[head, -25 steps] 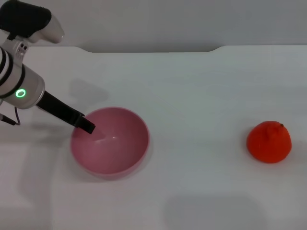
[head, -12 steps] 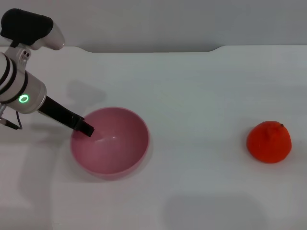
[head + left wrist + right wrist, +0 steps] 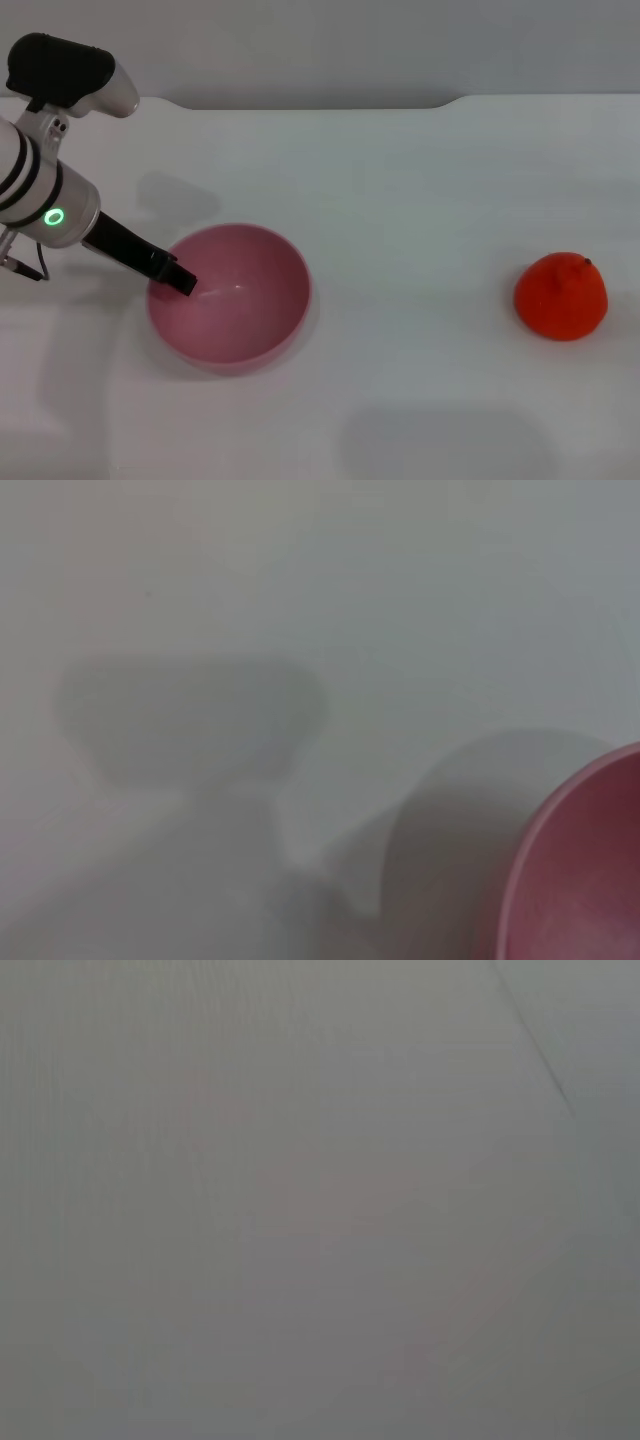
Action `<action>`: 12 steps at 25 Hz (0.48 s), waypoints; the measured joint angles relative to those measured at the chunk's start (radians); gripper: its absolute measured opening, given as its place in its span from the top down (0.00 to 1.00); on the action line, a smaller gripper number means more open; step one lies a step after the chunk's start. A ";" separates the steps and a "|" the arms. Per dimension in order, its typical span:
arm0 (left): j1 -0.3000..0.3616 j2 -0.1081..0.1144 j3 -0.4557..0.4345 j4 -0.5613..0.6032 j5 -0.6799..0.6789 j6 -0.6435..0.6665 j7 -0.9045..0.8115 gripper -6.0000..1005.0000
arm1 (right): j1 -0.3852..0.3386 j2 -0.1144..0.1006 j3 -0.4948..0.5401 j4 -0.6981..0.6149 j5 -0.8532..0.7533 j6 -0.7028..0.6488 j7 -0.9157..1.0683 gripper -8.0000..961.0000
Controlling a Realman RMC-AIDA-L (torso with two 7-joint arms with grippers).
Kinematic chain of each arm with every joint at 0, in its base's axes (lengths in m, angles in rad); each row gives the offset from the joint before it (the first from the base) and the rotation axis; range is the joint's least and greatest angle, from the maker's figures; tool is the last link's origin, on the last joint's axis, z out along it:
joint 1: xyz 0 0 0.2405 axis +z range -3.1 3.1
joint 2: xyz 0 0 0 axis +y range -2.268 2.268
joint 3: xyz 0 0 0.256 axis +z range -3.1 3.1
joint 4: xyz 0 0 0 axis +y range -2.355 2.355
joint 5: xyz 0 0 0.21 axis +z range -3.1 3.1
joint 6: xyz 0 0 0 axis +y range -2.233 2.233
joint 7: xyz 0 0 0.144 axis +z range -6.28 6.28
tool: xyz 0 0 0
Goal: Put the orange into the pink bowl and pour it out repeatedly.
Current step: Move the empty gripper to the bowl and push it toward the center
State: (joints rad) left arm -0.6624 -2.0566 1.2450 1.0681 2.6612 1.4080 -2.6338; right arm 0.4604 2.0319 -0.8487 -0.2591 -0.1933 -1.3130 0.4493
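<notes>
The left pincer (image 3: 180,281) sits at the left rim of the pink bowl (image 3: 230,298), with a dark finger reaching over the rim into the cavity. It is not clamped on the rim, but whether it is apart cannot be told; only one dark tip shows in the head view, and the left wrist view shows just the bowl's edge and shadows on the desk (image 3: 400,200). The bowl stands upright and empty at the left of the desk. The orange (image 3: 561,296) lies on the desk at the far right, well apart from the bowl. The right arm is not in the head view, and its wrist view shows only plain surface.

Judgement: the fruit is out, so the next loading falls due. The bowl should stay level and still while the orange is brought across and released low over the bowl's middle, to prevent bouncing out or tipping.
</notes>
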 joint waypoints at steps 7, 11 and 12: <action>0.000 0.000 0.001 0.000 -0.001 -0.002 -0.002 0.39 | 0.002 0.001 -0.009 -0.001 0.000 0.000 0.000 0.54; -0.002 0.002 0.001 0.001 -0.001 -0.003 -0.027 0.46 | 0.000 0.001 -0.009 -0.002 0.000 0.000 0.000 0.54; -0.002 0.003 0.000 0.001 -0.001 -0.003 -0.035 0.47 | -0.001 0.002 -0.009 -0.003 0.000 0.000 0.000 0.54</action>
State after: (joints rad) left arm -0.6643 -2.0538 1.2455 1.0694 2.6606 1.4052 -2.6692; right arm 0.4598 2.0334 -0.8575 -0.2617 -0.1933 -1.3130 0.4493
